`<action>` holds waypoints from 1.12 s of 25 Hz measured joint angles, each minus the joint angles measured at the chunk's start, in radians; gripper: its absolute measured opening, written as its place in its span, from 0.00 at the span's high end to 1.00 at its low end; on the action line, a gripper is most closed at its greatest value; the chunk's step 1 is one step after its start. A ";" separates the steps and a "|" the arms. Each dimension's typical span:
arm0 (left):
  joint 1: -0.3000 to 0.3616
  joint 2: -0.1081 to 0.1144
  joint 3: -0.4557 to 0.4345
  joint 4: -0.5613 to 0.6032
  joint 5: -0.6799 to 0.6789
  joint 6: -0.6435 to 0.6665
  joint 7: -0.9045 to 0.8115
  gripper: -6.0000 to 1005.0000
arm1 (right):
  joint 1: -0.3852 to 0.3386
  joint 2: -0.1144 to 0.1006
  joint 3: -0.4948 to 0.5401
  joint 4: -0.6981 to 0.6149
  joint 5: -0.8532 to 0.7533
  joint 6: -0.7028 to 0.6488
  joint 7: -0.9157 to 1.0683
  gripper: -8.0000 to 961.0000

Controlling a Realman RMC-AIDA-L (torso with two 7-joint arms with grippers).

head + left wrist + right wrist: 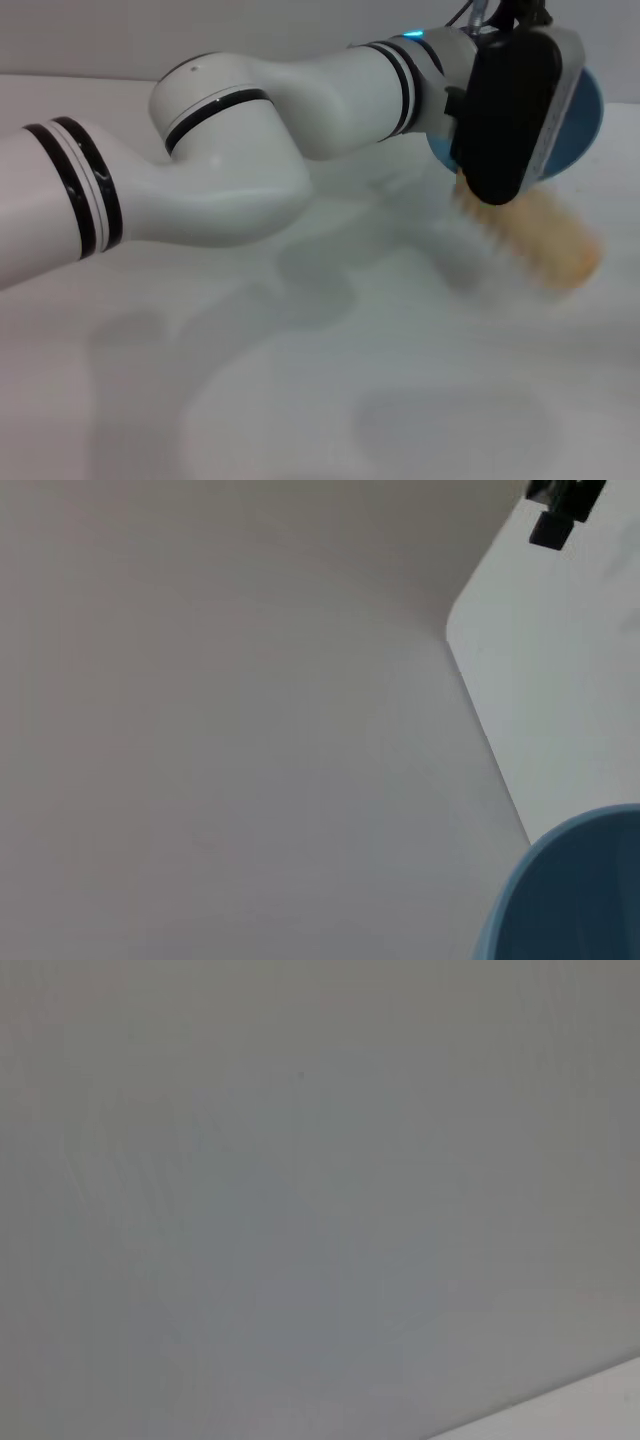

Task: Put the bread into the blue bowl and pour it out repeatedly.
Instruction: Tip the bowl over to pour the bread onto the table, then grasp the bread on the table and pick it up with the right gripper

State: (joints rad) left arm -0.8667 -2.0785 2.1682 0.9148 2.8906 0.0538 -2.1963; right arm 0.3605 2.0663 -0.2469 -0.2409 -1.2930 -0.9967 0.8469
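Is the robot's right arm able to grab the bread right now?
Probably not right away. The bread is falling toward the white table just below the tilted blue bowl, with the left arm reaching across above it. The right arm isn't visible in the head view.

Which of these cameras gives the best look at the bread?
The head view: the bread shows there as a ridged tan loaf, blurred, just below the tilted blue bowl. The left wrist view catches only the bowl's rim, no bread. The right wrist view shows only a plain grey surface.

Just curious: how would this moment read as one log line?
left arm: holding blue bowl tipped | bread: below bowl, falling toward white table | right arm: unseen
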 joint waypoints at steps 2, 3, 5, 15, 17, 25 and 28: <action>-0.001 0.000 -0.001 0.002 0.000 -0.002 0.012 1.00 | 0.002 0.000 0.000 0.000 0.000 0.000 0.000 0.25; -0.003 0.000 -0.003 0.002 0.000 -0.003 0.013 1.00 | 0.002 0.000 0.000 0.000 0.000 0.000 0.000 0.25; -0.008 0.000 -0.011 -0.002 -0.002 -0.004 0.008 1.00 | 0.004 0.000 0.000 0.000 0.000 0.000 0.002 0.25; 0.001 0.004 -0.169 -0.012 -0.159 0.014 -0.370 1.00 | 0.019 0.000 -0.110 -0.029 -0.143 0.024 0.269 0.26; 0.010 0.005 -0.204 -0.015 -0.186 0.031 -0.445 1.00 | 0.026 -0.002 -0.160 -0.062 -0.235 0.015 0.385 0.26; 0.085 0.011 -0.275 -0.018 -0.302 0.055 -0.587 1.00 | 0.074 -0.022 -0.263 -0.198 -0.681 -0.086 0.930 0.26; 0.105 0.009 -0.269 -0.021 -0.319 0.054 -0.589 1.00 | 0.100 -0.034 -0.264 -0.205 -0.759 -0.119 1.037 0.26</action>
State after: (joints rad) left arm -0.7619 -2.0696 1.8987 0.8935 2.5713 0.1076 -2.7857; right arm 0.4609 2.0327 -0.5108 -0.4459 -2.0515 -1.1152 1.8840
